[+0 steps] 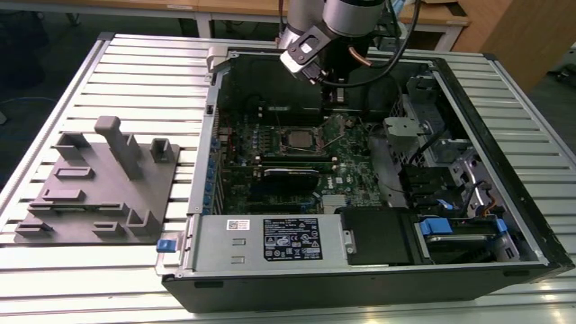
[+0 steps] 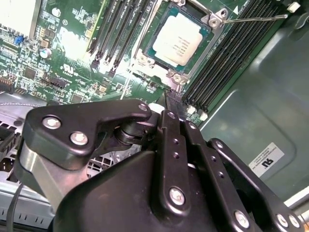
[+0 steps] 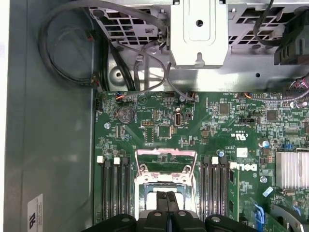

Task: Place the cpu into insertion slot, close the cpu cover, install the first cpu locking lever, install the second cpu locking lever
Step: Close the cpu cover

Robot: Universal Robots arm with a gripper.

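The cpu lies flat in the slot, metal top up. The cover is swung open off the slot, at the slot's far edge in the first wrist view. One thin lever sticks out from a slot corner. The gripper hangs just beside the slot, fingers pressed together, holding nothing. Memory slots lie on both sides of the slot.

Matt metal cpu; ribbed metal table
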